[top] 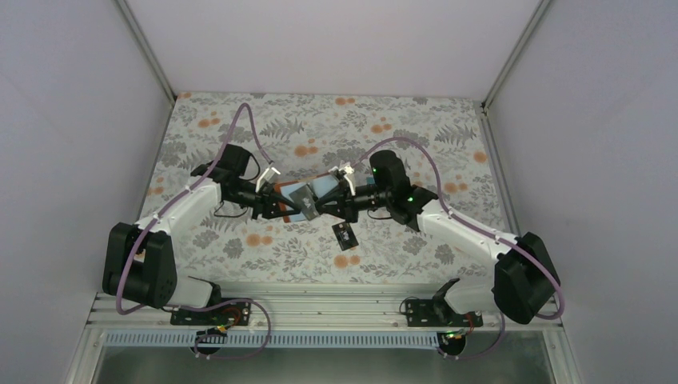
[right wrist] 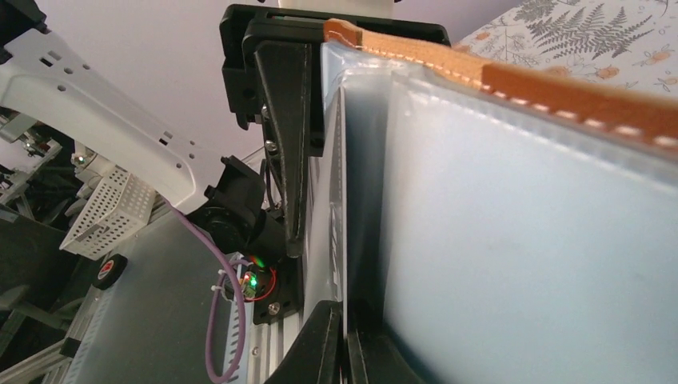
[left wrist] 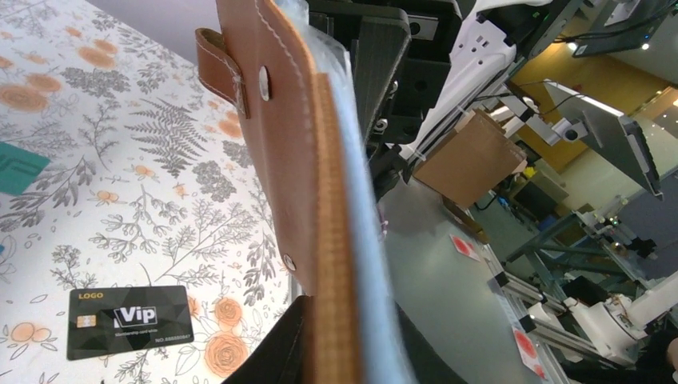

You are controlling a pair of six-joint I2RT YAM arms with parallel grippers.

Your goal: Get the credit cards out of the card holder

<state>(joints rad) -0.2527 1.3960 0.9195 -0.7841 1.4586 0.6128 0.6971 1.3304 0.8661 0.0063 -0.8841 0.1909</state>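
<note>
The card holder (top: 294, 196), brown leather with pale blue-grey pockets, hangs above the middle of the table between both grippers. My left gripper (top: 281, 210) is opening around its leather edge (left wrist: 296, 160), which is still between the fingers (left wrist: 272, 344). From the other side my right gripper (right wrist: 345, 344) is shut on a thin pale card (right wrist: 329, 224) with dark print, standing at the mouth of a pocket (right wrist: 520, 264). A black credit card (top: 344, 234) marked "Vip" (left wrist: 128, 320) lies flat on the cloth below. A teal card (left wrist: 16, 166) lies further right and back.
The flowered tablecloth (top: 240, 136) covers the table, with pale walls on three sides. An aluminium rail (top: 320, 308) runs along the near edge, where both arm bases stand. The two arms meet nose to nose over the table's middle.
</note>
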